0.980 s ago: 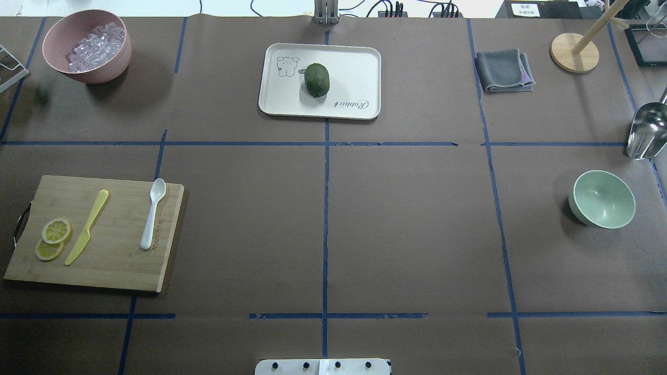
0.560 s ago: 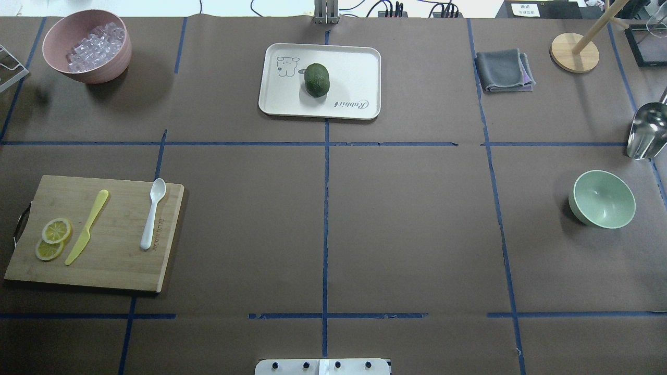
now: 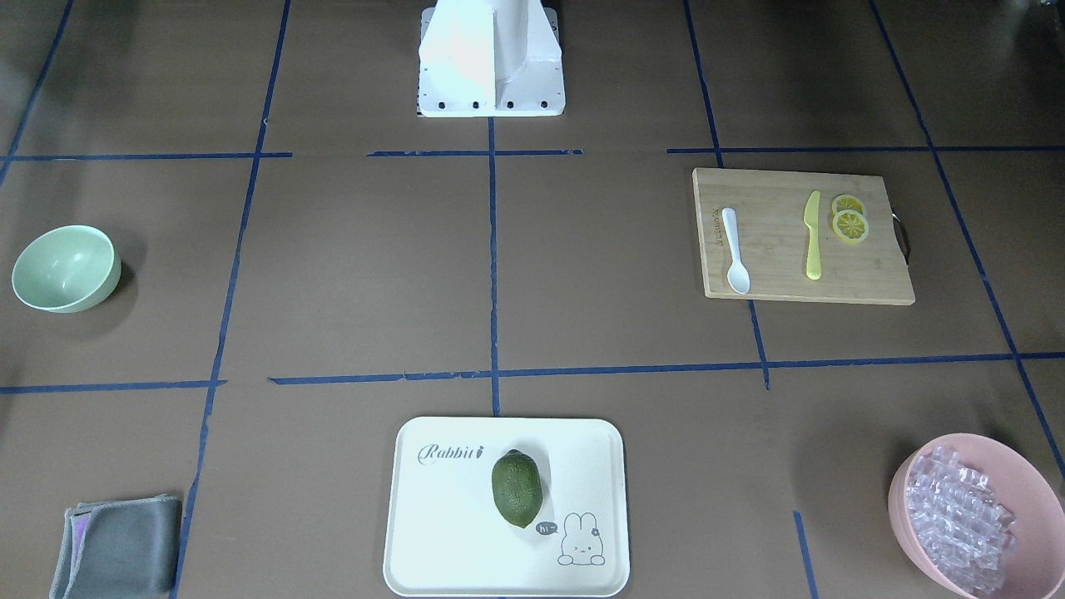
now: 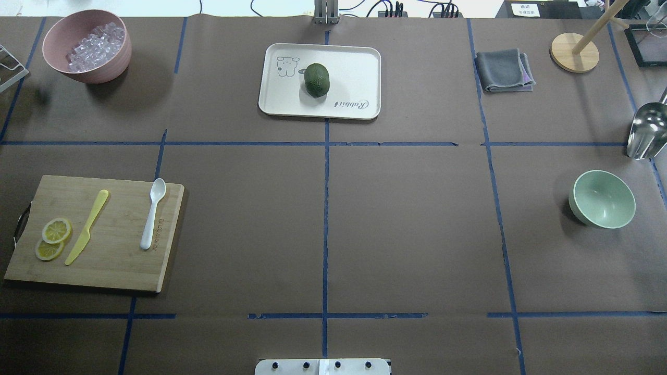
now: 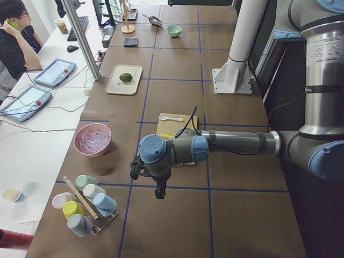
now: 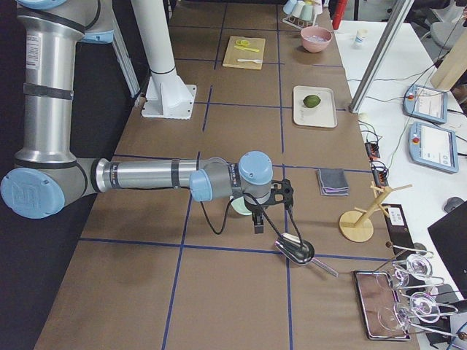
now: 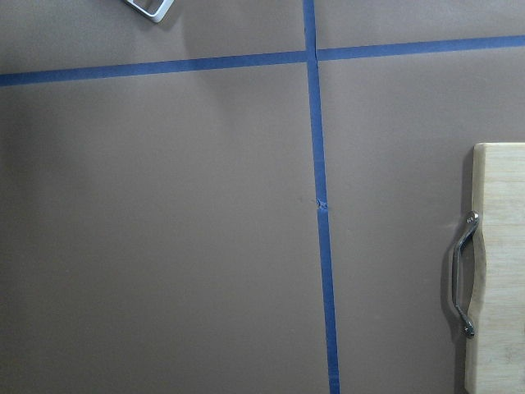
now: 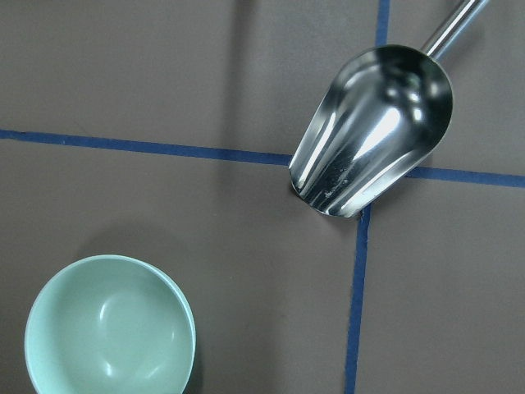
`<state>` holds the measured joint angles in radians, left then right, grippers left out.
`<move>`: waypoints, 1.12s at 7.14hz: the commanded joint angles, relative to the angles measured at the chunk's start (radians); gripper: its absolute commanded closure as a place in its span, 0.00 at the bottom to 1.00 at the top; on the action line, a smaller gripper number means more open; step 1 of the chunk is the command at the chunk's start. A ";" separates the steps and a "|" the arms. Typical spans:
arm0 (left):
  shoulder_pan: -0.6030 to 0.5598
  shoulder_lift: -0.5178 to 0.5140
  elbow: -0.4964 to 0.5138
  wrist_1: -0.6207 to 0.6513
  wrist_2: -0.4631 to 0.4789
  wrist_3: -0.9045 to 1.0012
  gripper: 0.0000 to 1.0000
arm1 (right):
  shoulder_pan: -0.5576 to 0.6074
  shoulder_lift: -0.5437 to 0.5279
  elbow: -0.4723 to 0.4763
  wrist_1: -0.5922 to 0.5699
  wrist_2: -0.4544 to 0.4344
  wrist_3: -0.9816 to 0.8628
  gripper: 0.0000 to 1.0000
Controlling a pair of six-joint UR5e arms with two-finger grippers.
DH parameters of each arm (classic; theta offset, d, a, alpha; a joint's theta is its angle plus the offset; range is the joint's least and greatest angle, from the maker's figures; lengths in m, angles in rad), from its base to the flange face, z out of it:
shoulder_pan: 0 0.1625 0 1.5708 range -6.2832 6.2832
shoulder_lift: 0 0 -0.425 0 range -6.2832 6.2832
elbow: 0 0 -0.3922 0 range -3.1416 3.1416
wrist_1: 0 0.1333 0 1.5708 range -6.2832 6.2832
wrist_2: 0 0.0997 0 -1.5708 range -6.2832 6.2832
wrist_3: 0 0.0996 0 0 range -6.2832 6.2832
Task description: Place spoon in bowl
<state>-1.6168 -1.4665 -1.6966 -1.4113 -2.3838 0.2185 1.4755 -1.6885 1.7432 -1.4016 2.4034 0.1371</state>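
The white spoon [image 4: 152,213] lies on the right part of a wooden cutting board [image 4: 114,260] at the table's left, also in the front view [image 3: 735,252]. The empty mint-green bowl [image 4: 604,199] stands far right, and shows in the right wrist view [image 8: 111,328]. My left gripper [image 5: 159,191] shows only in the left side view, hovering left of the board's handle end. My right gripper [image 6: 257,222] shows in the right side view, above the table near the bowl. I cannot tell whether either is open or shut.
A yellow knife [image 4: 86,227] and lemon slices [image 4: 52,239] share the board. A pink bowl of ice [image 4: 86,44] is back left, a tray [image 4: 354,62] with a green fruit [image 4: 317,79] back centre, a grey cloth [image 4: 503,70] back right, a metal scoop [image 4: 646,130] beside the mint bowl.
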 commanded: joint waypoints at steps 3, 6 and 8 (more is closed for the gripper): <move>0.000 0.000 -0.005 0.000 0.000 -0.001 0.00 | -0.222 -0.074 -0.033 0.415 -0.044 0.484 0.01; 0.000 0.002 -0.006 0.000 0.000 -0.001 0.00 | -0.339 -0.054 -0.140 0.501 -0.115 0.524 0.00; 0.000 0.000 -0.008 0.000 0.000 -0.001 0.00 | -0.376 -0.031 -0.183 0.501 -0.113 0.524 0.04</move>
<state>-1.6168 -1.4660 -1.7032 -1.4112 -2.3838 0.2177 1.1181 -1.7308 1.5865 -0.9038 2.2908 0.6600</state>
